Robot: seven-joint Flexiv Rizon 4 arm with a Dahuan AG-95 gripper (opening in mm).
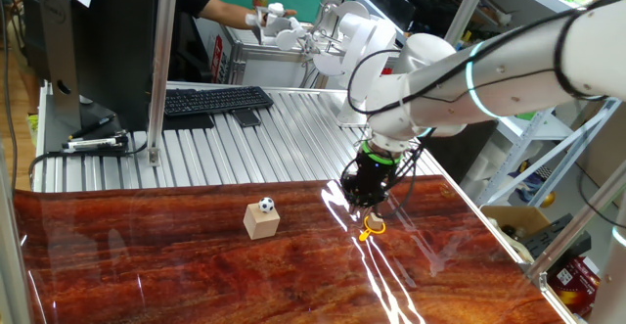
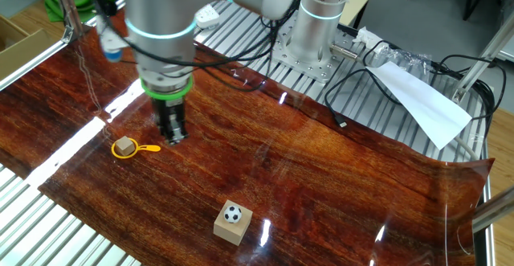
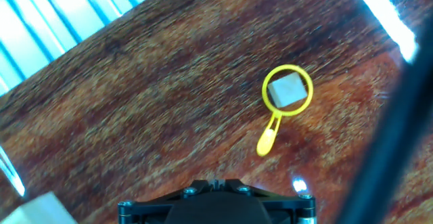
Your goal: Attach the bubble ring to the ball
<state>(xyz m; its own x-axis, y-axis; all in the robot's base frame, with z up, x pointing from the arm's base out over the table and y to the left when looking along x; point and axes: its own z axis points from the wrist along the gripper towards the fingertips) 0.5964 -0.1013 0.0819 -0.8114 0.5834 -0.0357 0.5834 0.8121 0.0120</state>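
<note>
The bubble ring (image 3: pixel 269 137) is a yellow loop with a short stem. It lies flat on the wooden table, its loop around a small tan cube (image 3: pixel 285 91). The other fixed view shows the ring (image 2: pixel 148 147) just left of my gripper (image 2: pixel 173 137). My gripper (image 1: pixel 364 201) hangs well above the table with its fingers together and nothing between them. The ring (image 1: pixel 373 230) lies apart from the fingertips. The black-and-white ball (image 1: pixel 266 206) (image 2: pixel 232 214) rests on top of a larger tan cube (image 1: pixel 261 224) (image 2: pixel 231 227), well away from the gripper.
A keyboard (image 1: pixel 215 100) sits on the ribbed metal surface behind the wooden top. A pale cube corner (image 3: pixel 37 210) shows at the bottom left of the hand view. Cables (image 2: pixel 353 97) and a white paper (image 2: pixel 422 97) lie by the arm's base (image 2: pixel 309 49).
</note>
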